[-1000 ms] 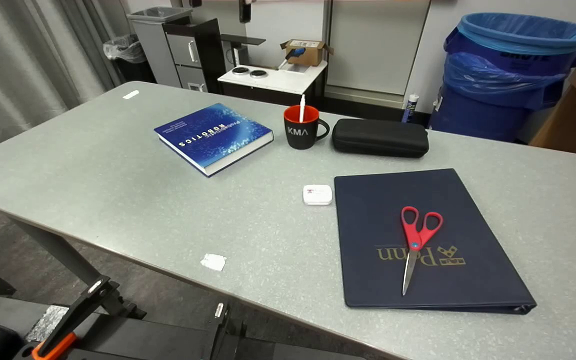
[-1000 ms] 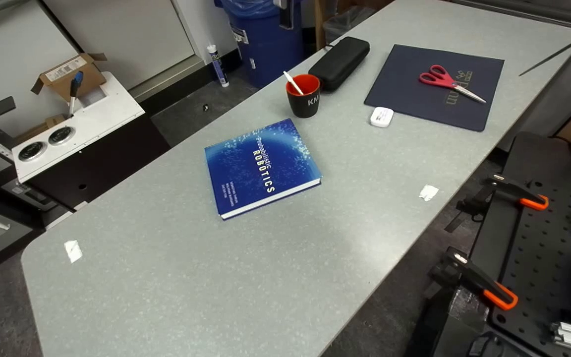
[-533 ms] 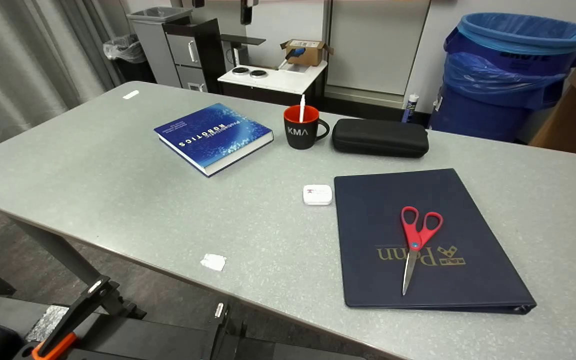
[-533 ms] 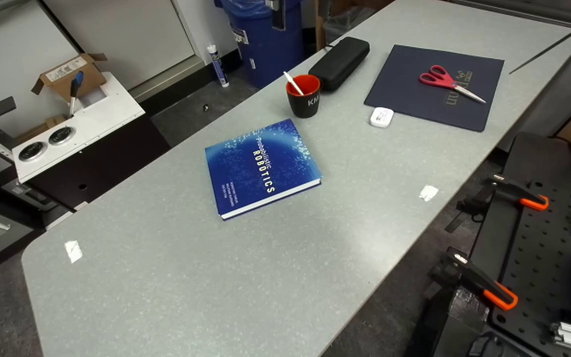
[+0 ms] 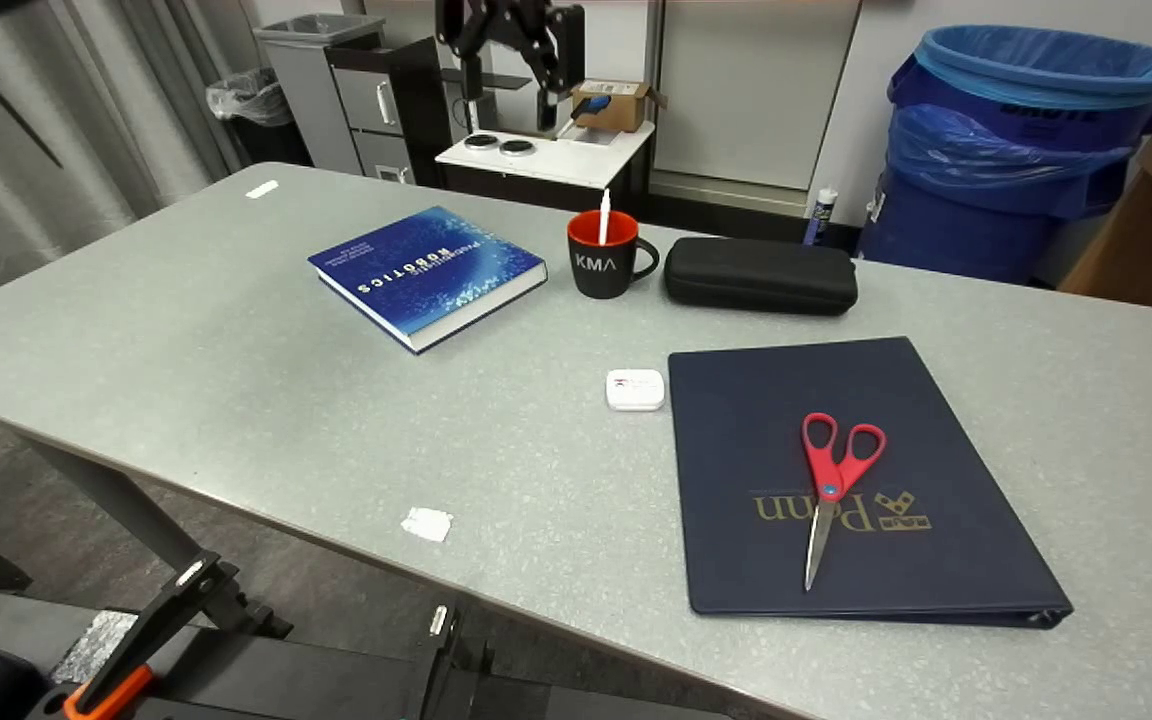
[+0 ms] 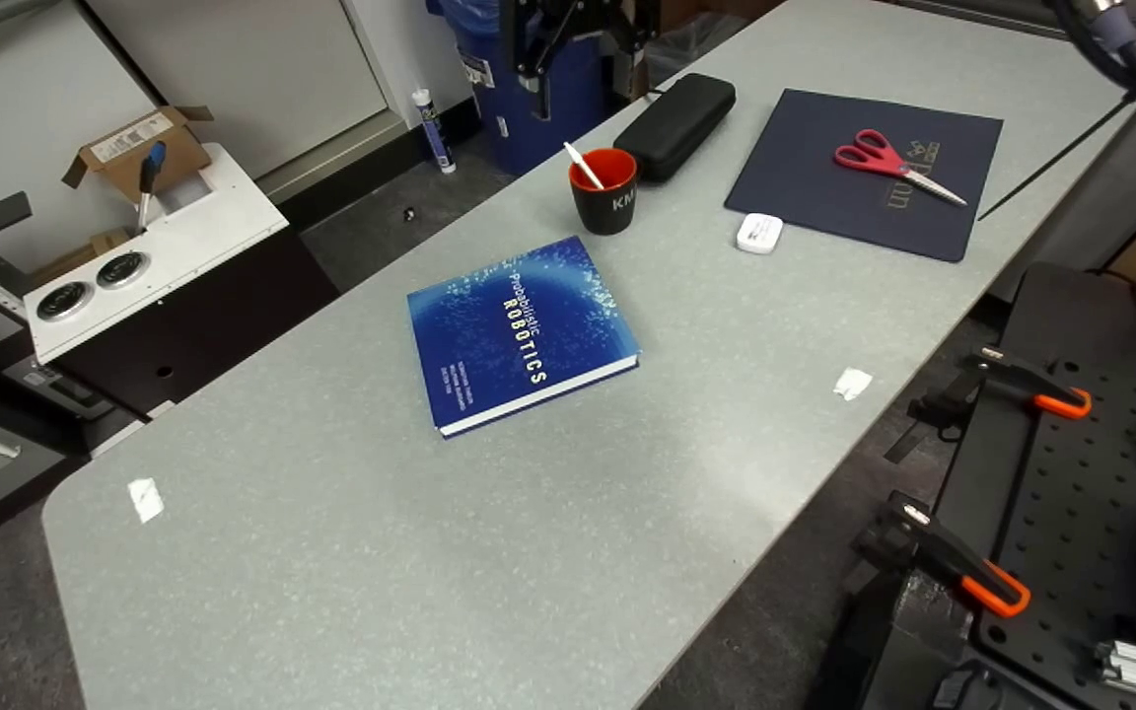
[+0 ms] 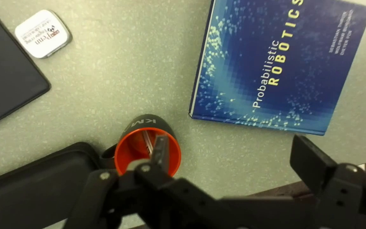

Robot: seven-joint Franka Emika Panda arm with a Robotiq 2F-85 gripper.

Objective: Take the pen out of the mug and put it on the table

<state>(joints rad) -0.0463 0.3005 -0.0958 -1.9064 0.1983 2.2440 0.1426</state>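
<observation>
Lone pen leans in "KMΛ" mug as pincer hangs wide

One dark, red-lined mug stands upright on a light-grey tabletop with one pale pen inside it, tilted, upper end above the rim. Higher than the mug and apart from it in both exterior views, the pincer has its jaws spread far apart, grasping nothing. Beside the mug, opposite its handle, lies one blue book, "Probabilistic Robotics," crediting Sebastian Thrun, Wolfram Burgard and Dieter Fox. One black case sits just beside the mug's handle. Out from the mug's lettered side is one small white box reading "Penn Engineering"; farther from the mug, one navy binder bears "Penn" in gold, one pair of red-handled scissors lying on it. Two white patches mark the tabletop, both well apart from the mug.
</observation>
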